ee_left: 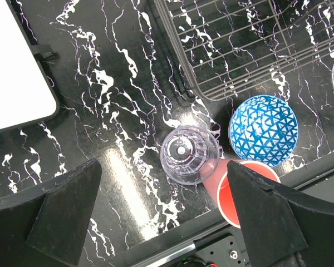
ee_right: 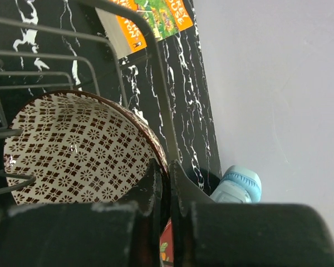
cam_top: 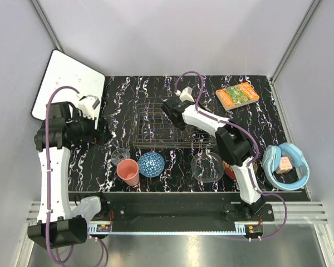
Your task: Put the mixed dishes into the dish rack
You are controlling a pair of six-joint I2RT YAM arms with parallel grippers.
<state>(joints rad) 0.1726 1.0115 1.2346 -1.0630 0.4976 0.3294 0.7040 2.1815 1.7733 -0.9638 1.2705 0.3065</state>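
The right claw is clamped on the rim of the tan-red patterned bowl. The bowl stands tipped on edge inside the dish rack, mouth facing the wrist. The left claw hangs spread wide above the small clear glass standing on the table.

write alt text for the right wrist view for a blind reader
The right gripper pinches the rim of the tan-red patterned bowl, with the dark wires of the dish rack around it. Beyond lie an orange-green book on the black marbled table and, lower right, a light blue round thing.
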